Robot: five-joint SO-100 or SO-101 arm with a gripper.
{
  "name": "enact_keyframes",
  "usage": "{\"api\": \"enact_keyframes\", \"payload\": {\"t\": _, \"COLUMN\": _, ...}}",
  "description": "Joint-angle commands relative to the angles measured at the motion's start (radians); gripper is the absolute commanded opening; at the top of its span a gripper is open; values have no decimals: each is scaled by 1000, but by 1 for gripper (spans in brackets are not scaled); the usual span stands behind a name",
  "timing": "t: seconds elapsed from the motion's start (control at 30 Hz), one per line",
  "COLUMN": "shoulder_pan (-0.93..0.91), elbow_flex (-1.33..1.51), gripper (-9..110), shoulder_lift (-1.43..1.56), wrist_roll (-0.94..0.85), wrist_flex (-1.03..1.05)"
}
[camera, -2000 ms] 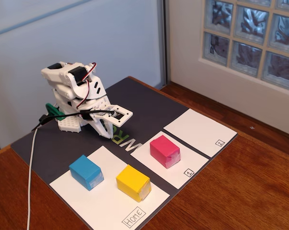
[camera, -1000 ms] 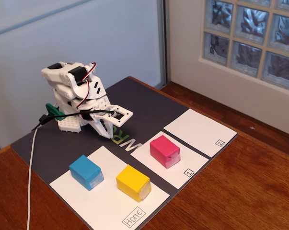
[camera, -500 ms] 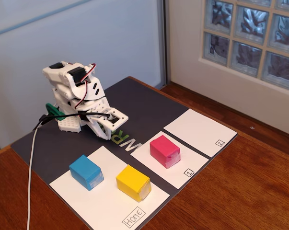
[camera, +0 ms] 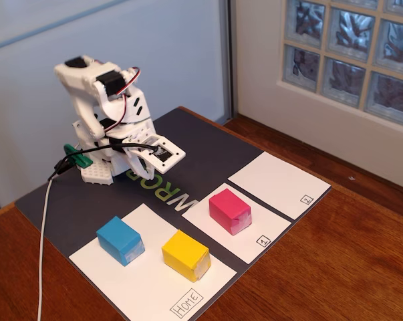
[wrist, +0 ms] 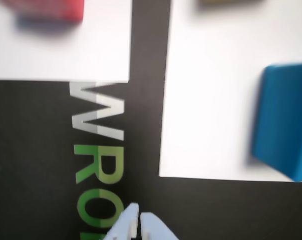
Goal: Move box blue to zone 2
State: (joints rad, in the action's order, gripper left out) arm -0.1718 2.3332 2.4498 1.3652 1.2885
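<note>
In the fixed view, the white arm is seen folded over its base at the back left of the dark mat (camera: 208,144), with the gripper (camera: 150,165) held above the mat's green and white lettering, well apart from every block. The blue box (camera: 120,240) is found on the left part of the sheet marked "Home" (camera: 154,284), untouched, with the yellow block (camera: 186,255) just beside it to the right. The magenta-pink block (camera: 230,210) is set on the sheet marked "1" (camera: 244,241). Zone 2 (camera: 279,184), the white sheet at the far right of the row, is left bare. The blue box's long axis is judged to run from upper left to lower right in this view, with one glossy taped end turned toward the camera's lower right.

In the wrist view, the two white fingertips of the gripper (wrist: 139,218) are seen at the bottom edge, nearly together with only a thin slit between them, and nothing is held. The blue box (wrist: 283,120) is cut off by the right edge and blurred, sitting on the Home sheet (wrist: 211,90); a red edge of the pink block (wrist: 45,9) is glimpsed at top left.

The step in hand is judged to be the opening reach, with no grasp yet made. For the next move, the jaws would need to be spread, the wrist swung toward the blue box and turned so the fingers close across its short sides.
</note>
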Motion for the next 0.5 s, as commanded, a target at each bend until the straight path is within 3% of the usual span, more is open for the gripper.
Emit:
{"api": "enact_keyframes", "payload": {"t": 0.0, "shoulder_pan": -77, "elbow_flex": -221, "gripper": 0, "shoulder_lift": -149, "wrist_roll": -110, "wrist_flex": 51}}
{"api": "enact_keyframes", "payload": {"t": 0.17, "shoulder_pan": -221, "elbow_flex": -423, "gripper": 0, "shoulder_lift": -334, "wrist_roll": -299, "wrist_flex": 160}}
{"api": "enact_keyframes", "payload": {"t": 0.47, "shoulder_pan": -437, "elbow_flex": -442, "gripper": 0, "shoulder_lift": -422, "wrist_roll": -609, "wrist_flex": 149}}
